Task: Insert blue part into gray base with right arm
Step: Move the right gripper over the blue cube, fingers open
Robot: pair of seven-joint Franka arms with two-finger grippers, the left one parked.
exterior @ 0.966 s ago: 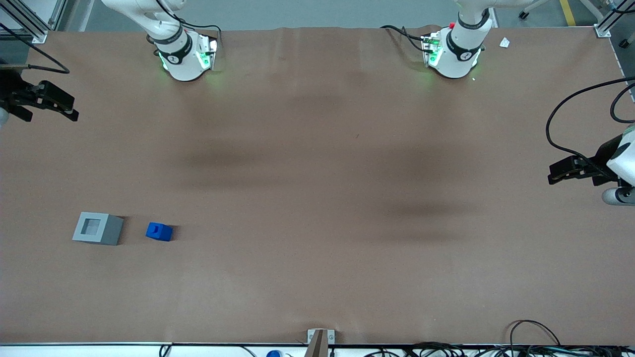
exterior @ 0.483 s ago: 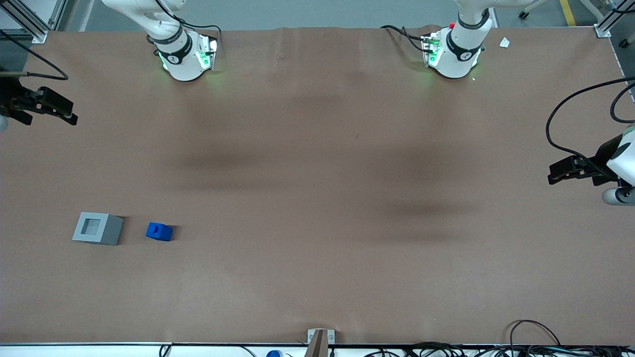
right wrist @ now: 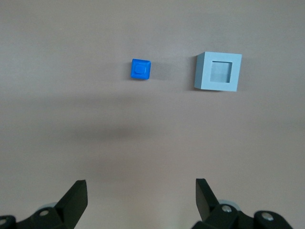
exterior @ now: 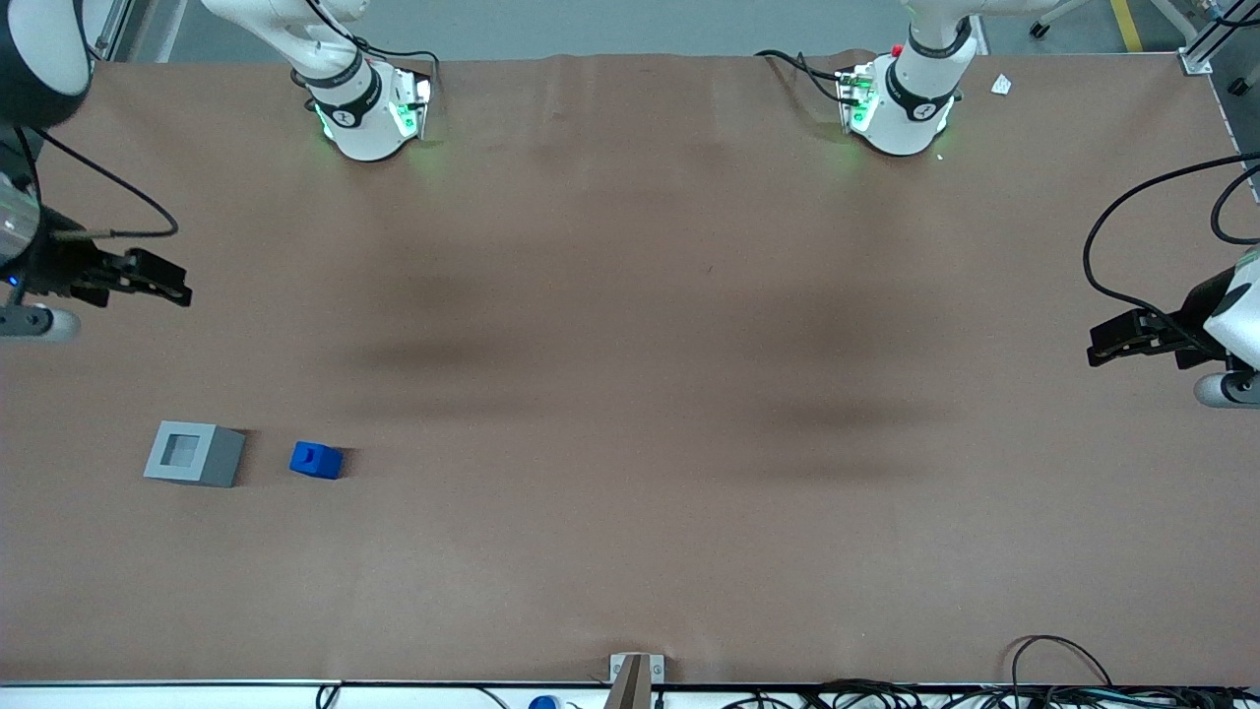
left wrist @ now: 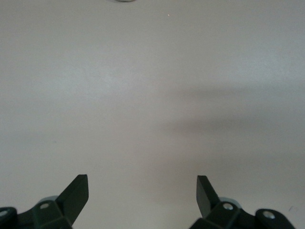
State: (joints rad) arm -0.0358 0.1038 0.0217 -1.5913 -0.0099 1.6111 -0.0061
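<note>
The blue part (exterior: 315,460) sits on the brown table, beside the gray base (exterior: 194,453), which lies closer to the working arm's end. Both also show in the right wrist view, the blue part (right wrist: 140,69) and the gray base (right wrist: 218,72) with its square recess facing up. My right gripper (exterior: 162,283) hangs at the working arm's end of the table, farther from the front camera than both blocks and well apart from them. Its fingers (right wrist: 76,198) stand wide apart with nothing between them.
Two white pedestals with green lights (exterior: 369,113) (exterior: 898,106) stand at the table's edge farthest from the front camera. A black cable (exterior: 108,187) trails from the right arm. Cables (exterior: 1063,670) lie along the near edge.
My right gripper has moved nearer to the front camera and toward the blocks. More of the arm has come into view. The blocks have not moved.
</note>
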